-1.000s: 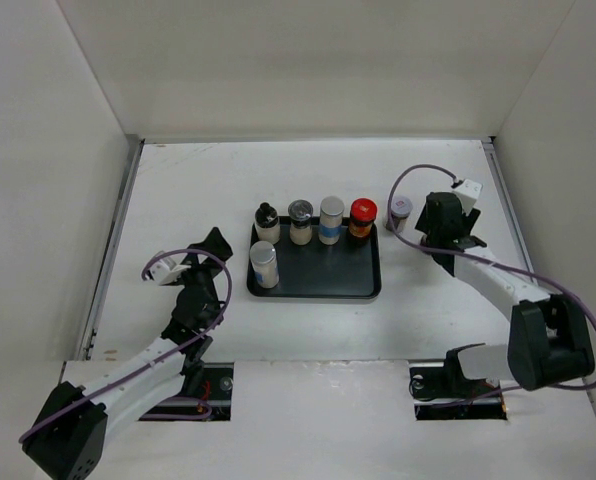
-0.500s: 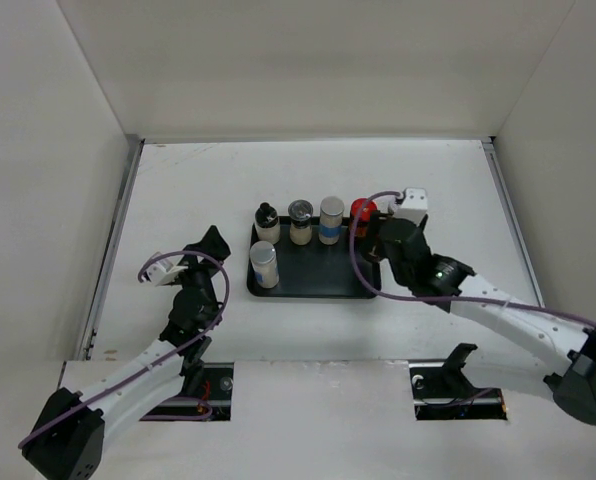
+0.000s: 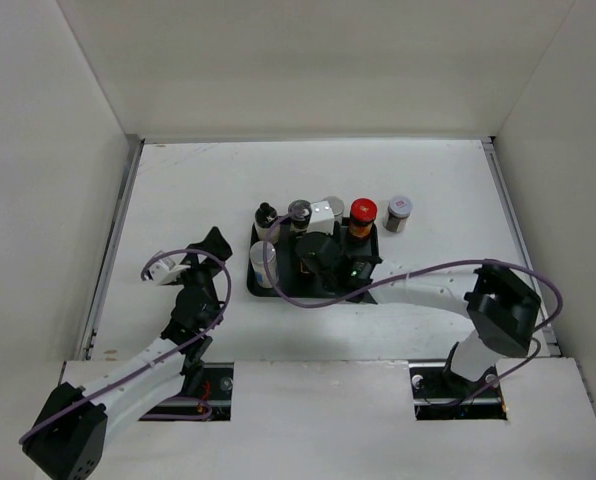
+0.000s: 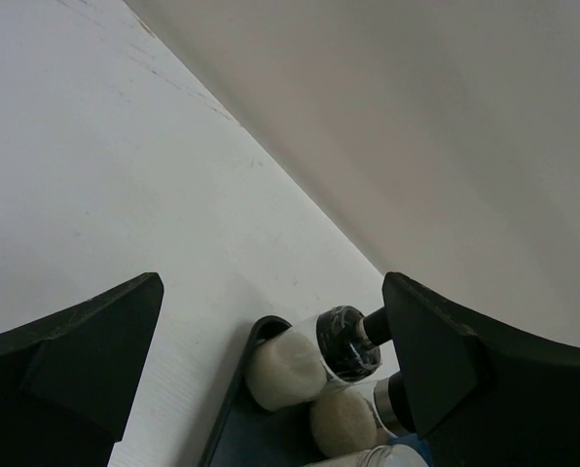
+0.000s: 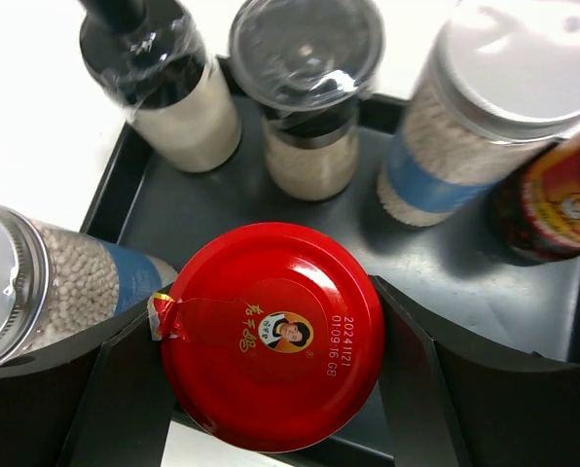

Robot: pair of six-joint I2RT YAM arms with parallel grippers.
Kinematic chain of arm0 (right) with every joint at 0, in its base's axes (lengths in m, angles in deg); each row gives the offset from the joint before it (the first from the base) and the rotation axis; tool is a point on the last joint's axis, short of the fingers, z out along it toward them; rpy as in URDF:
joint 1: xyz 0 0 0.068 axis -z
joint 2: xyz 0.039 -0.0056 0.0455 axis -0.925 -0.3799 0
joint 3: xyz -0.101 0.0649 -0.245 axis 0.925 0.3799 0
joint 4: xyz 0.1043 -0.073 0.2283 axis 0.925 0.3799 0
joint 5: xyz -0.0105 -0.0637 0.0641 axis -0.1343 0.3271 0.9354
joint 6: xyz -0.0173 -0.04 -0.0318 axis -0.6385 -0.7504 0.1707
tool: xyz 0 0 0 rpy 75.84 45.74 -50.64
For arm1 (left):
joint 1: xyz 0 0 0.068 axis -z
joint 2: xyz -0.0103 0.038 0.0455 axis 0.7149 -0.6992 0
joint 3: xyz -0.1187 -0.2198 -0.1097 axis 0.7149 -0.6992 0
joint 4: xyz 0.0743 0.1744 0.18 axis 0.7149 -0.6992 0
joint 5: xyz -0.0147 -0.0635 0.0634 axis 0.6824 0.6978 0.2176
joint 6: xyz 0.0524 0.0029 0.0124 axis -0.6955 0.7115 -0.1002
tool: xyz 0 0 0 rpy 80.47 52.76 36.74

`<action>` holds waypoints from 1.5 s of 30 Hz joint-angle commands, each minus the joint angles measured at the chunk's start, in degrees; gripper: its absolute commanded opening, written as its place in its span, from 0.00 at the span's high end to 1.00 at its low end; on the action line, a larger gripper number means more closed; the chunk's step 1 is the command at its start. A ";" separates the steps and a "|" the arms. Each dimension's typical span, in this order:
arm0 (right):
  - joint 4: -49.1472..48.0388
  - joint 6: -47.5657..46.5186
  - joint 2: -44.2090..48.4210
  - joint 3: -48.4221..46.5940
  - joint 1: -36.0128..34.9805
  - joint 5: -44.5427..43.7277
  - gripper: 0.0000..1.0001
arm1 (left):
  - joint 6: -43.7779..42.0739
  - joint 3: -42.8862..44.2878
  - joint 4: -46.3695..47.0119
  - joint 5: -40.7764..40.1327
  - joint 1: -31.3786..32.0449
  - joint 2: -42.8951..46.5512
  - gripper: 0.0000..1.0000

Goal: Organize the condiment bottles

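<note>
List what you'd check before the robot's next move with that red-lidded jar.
1. Grip: right fingers hold the red-lidded jar: ok.
2. Jar's base down on the tray: cannot tell.
3. Room beside the front bottle: not ok, it crowds one finger.
4. Other arm: left fingers open, clear of the tray: ok.
5. All bottles on the tray: not ok; the silver-capped jar stands outside it.
</note>
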 commanded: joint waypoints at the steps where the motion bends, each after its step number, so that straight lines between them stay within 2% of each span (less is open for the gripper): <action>1: -9.99 -1.13 -0.60 -5.79 -0.98 -1.90 0.37 | 0.09 -4.98 3.03 0.61 0.08 -0.21 0.00; 6: -9.37 -1.22 -3.24 -6.24 -2.30 -2.52 0.32 | 0.18 -4.98 3.12 0.61 0.08 -0.64 0.00; 10: -7.71 -0.34 -3.33 -5.88 -2.48 -2.60 0.17 | 0.18 -5.16 2.59 0.61 0.08 0.50 0.00; 13: -6.13 0.45 -2.98 -5.18 -2.48 -2.60 0.13 | 0.18 -5.07 3.12 0.61 0.08 -0.38 0.00; 17: -5.33 1.24 2.01 -2.90 -2.57 -2.52 0.02 | 0.18 -5.07 2.51 0.61 0.17 0.06 0.00; 21: -4.98 0.37 10.01 0.26 -1.96 -2.60 0.00 | 0.18 -4.90 3.12 0.70 0.25 -0.65 0.00; 23: -4.80 0.27 14.84 3.07 1.11 -2.95 0.00 | 0.18 -4.90 2.77 0.70 0.25 -0.90 0.00; 25: -4.80 0.71 19.41 6.58 5.15 -3.04 0.07 | 0.18 -4.81 3.21 0.70 0.17 -1.70 0.00; 27: -4.80 1.06 22.76 9.84 10.85 -3.30 0.30 | 0.09 -4.81 3.12 0.70 0.17 -0.91 0.00; 29: -4.63 1.42 24.35 12.30 17.09 -3.31 0.38 | 0.09 -4.98 2.59 0.70 0.17 0.41 0.00; 31: -3.32 1.24 24.01 12.93 23.33 -1.65 0.37 | 0.18 -5.07 2.68 0.70 0.17 -0.11 0.00; 32: -3.31 0.98 23.13 13.10 26.23 -0.77 0.32 | 0.18 -5.07 3.03 0.70 0.17 -0.73 0.00; 34: -3.57 0.37 20.76 12.49 31.34 0.64 0.14 | 0.09 -4.98 3.21 0.70 0.25 -1.08 0.00; 36: -4.62 -0.07 17.95 11.53 35.21 2.31 0.07 | 0.18 -4.90 3.03 0.70 0.34 -0.82 0.00; 40: -5.86 -1.04 12.33 8.54 39.88 9.33 0.05 | 0.18 -4.90 3.38 0.70 0.34 -1.87 0.00; 45: -6.30 -2.45 5.47 5.02 41.11 13.65 0.04 | 0.18 -5.16 3.56 1.49 0.34 -0.90 0.00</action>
